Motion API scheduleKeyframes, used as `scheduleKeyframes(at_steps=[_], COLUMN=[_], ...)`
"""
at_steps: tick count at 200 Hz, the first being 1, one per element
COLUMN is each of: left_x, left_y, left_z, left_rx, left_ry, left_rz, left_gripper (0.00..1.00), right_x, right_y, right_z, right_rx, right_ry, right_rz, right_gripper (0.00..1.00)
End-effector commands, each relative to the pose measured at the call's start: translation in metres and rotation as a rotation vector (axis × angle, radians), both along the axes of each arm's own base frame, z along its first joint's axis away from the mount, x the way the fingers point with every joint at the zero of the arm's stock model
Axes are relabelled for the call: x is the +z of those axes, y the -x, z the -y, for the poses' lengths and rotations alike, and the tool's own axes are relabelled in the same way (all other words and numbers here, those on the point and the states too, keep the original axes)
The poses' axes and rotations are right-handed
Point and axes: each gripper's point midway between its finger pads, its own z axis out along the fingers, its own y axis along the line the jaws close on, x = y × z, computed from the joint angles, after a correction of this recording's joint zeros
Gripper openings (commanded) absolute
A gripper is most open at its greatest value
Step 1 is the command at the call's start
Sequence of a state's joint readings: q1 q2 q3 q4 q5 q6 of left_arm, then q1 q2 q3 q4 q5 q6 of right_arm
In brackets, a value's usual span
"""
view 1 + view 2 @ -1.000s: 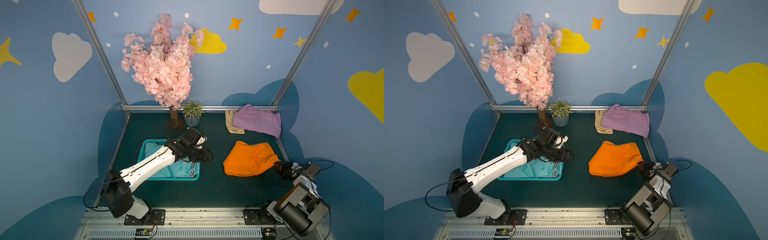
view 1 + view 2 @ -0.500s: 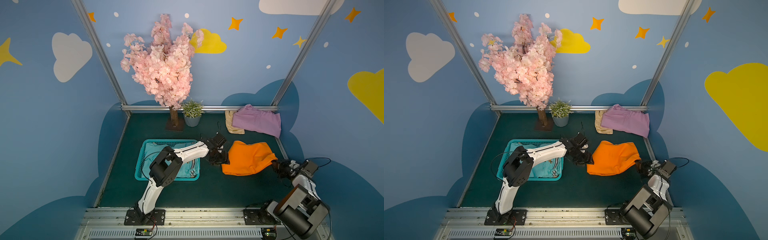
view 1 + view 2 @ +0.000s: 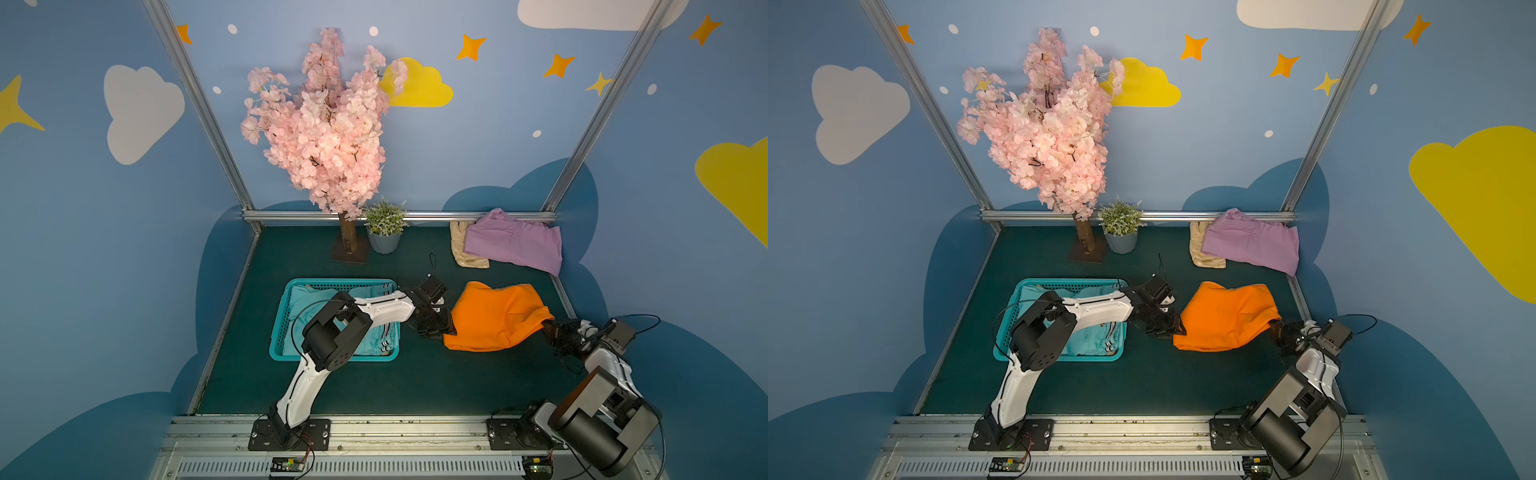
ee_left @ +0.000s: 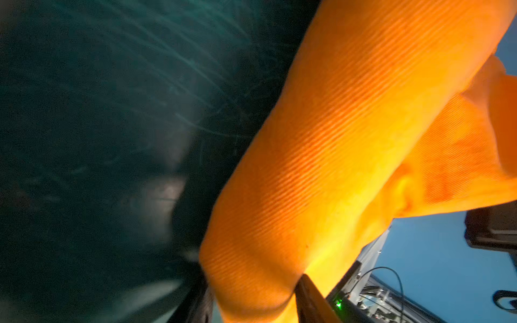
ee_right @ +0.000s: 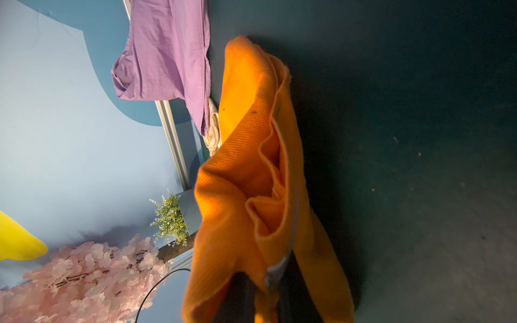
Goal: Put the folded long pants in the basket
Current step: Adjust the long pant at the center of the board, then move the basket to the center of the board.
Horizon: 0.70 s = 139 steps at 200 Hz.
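We see the bright orange ribbed folded pants [image 3: 494, 320] lying on the dark green table [image 3: 415, 382], just right of the teal mesh-sided plastic basket [image 3: 332, 356]. The left gripper [image 4: 251, 296] straddles their left edge with its jaws partly apart and cloth between them; whether they pinch it, we cannot tell. The right gripper [image 3: 550, 332] is clamped on the opposite corner. The left arm reaches across the basket with its elbow raised, and the right arm is folded low.
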<state>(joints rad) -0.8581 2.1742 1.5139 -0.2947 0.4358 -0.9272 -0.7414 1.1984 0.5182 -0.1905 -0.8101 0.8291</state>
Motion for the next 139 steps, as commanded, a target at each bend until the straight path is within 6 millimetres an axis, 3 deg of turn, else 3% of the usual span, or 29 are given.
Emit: scheduleKeyframes(at_steps=[1, 30, 49, 61, 84, 95, 110, 121, 130, 139], left_x=[0.0, 0.028, 0.066, 0.102, 0.178, 0.219, 0.253, 0.259, 0.248, 0.225], left_y=[0.004, -0.011, -0.034, -0.049, -0.073, -0.078, -0.073, -0.069, -0.067, -0.064], left_z=[0.015, 0.003, -0.019, -0.037, -0.067, -0.075, -0.082, -0.087, -0.089, -0.088], left_rx=[-0.032, -0.028, -0.015, -0.019, -0.027, -0.04, -0.068, -0.063, -0.045, -0.032], left_ry=[0.08, 0.072, 0.072, 0.081, 0.121, 0.152, 0.17, 0.169, 0.164, 0.169], left_rz=[-0.023, 0.034, 0.091, 0.146, 0.263, 0.351, 0.442, 0.462, 0.447, 0.401], left_gripper=[0.36, 0.03, 0.03, 0.02, 0.03, 0.03, 0.03, 0.03, 0.03, 0.03], right_x=[0.011, 0.012, 0.016, 0.027, 0.079, 0.125, 0.171, 0.186, 0.177, 0.153], right_y=[-0.004, -0.007, -0.012, -0.02, -0.044, -0.054, -0.053, -0.047, -0.04, -0.034], right_z=[-0.01, -0.017, -0.025, -0.034, -0.047, -0.048, -0.048, -0.046, -0.044, -0.043], right_rx=[0.045, 0.051, 0.058, 0.061, 0.101, 0.122, 0.129, 0.114, 0.106, 0.087], right_ry=[-0.032, -0.071, -0.096, -0.123, -0.099, -0.032, 0.064, 0.113, 0.14, 0.131], right_rz=[0.03, 0.032, 0.02, 0.035, 0.125, 0.206, 0.291, 0.287, 0.237, 0.179], right_gripper=[0.0, 0.0, 0.0, 0.0, 0.0, 0.0, 0.0, 0.0, 0.0, 0.0])
